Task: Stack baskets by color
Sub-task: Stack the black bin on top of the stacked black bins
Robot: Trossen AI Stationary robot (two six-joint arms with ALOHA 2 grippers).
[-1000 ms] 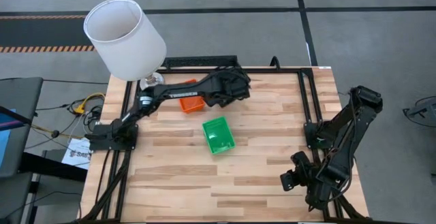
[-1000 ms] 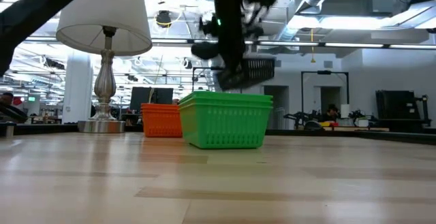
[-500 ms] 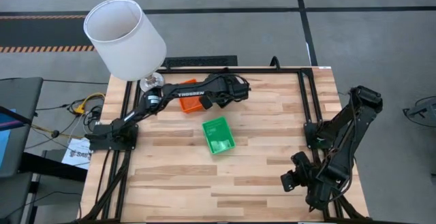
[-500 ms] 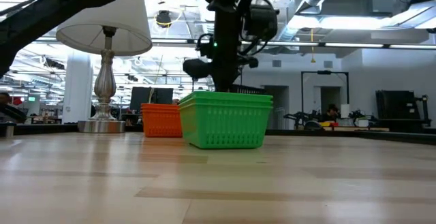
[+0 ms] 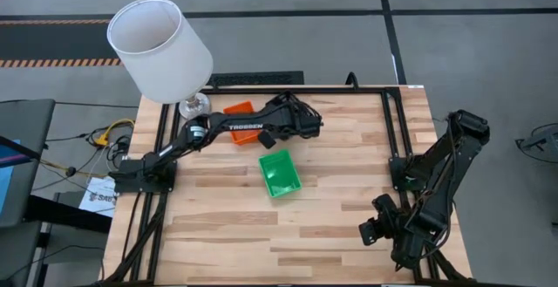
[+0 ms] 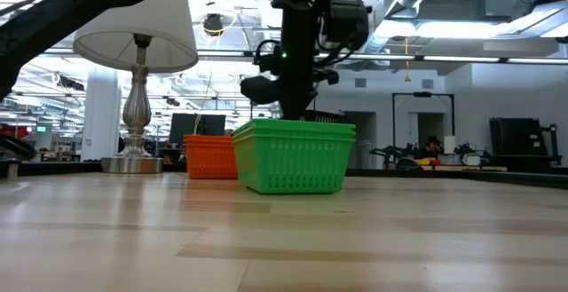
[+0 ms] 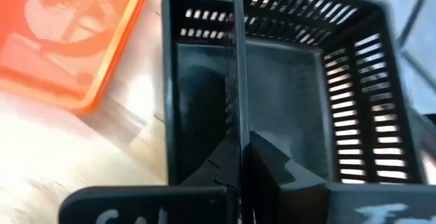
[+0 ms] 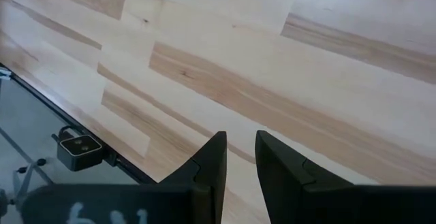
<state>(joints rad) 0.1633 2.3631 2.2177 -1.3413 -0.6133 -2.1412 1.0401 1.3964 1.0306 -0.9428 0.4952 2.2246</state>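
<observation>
- green basket [image 6: 293, 155] is the closest thing in the low view, mid-counter, open side up; looks like nested green ones, count unclear.
- wood counter [image 5: 331, 217] around it bare on the right side.
- right pincer [image 8: 238, 157] parked low at the counter's near right corner, fingers nearly pressed together, nothing between them. well apart from every basket.
- orange basket [image 5: 239, 109] just behind and left of the green one, toward the lamp [image 5: 160, 50].
- left pincer [image 7: 240, 157] reaches past the green stack, pinching the near wall of a black basket [image 7: 286, 88], one finger inside, one outside.
- black basket hangs off that pincer, just beside the orange basket, rim tilted; can't tell if its base touches the counter.
- key relation: black basket is directly ahead of the left pincer, long axis running away from the wrist. left arm is far nearer; right arm out of play.
- judgement: next move needs a spot clear of orange and green, or another black basket, which i can see right under and beside the held one.
- risk: single-wall pinch, basket may swing or slip.
</observation>
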